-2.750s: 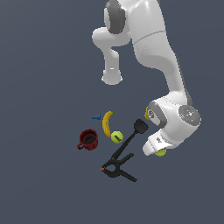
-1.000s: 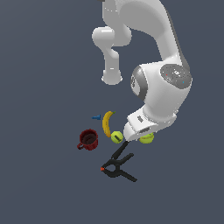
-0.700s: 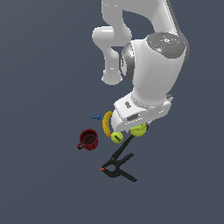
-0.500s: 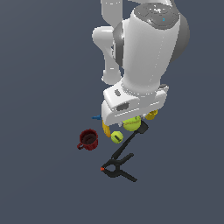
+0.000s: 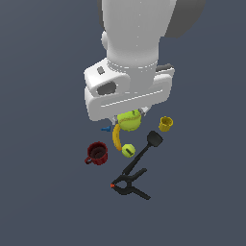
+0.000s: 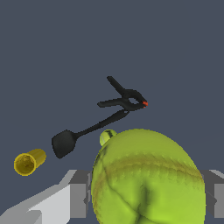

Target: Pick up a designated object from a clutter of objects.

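The yellow-green softball sits just under the big white hand, raised above the clutter. In the wrist view the softball fills the space between the two grey fingers (image 6: 78,199). My gripper (image 5: 129,116) is shut on it; the fingers show on either side of the ball in the exterior view. Below lie the banana (image 5: 116,138), the smaller ball with a dark mark (image 5: 128,151), the dark red mug (image 5: 97,153), the black spatula (image 5: 144,148), the black clamp (image 5: 129,184), the yellow cup (image 5: 166,124) and the tiny blue piece (image 5: 105,129).
The white arm fills the upper middle of the exterior view. The wrist view shows the clamp (image 6: 127,99), the spatula (image 6: 72,138), the yellow cup (image 6: 29,162) and a sliver of the smaller ball (image 6: 106,136) on the dark floor.
The arm has swung from the exterior view's right to over the clutter and risen toward the camera, carrying the softball with it. The other items have not moved.
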You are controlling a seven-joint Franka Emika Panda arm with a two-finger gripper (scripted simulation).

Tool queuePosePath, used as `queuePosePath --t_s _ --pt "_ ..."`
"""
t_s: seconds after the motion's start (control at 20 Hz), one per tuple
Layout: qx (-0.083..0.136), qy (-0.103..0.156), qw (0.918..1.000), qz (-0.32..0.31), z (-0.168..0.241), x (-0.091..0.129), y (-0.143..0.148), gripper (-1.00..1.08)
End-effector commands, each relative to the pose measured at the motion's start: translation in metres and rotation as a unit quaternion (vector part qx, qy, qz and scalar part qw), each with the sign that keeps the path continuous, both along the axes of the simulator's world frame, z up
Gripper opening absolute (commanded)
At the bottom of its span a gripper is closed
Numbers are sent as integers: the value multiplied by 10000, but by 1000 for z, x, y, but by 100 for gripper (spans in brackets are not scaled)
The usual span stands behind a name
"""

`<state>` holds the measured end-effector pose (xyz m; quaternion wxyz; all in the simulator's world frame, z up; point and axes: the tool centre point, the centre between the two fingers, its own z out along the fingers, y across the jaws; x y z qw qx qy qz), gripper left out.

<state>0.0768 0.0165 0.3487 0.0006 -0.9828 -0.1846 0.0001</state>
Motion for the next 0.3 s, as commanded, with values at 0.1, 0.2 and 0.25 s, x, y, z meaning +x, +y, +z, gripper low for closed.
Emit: queuePosePath --t_s 0.1,0.2,0.25 --pt "-3 -2 10000 4 14 1 -10 -100" --pt "-3 -2 10000 4 16 1 -11 -100" --pt "-3 -2 10000 4 17 1 -11 -100"
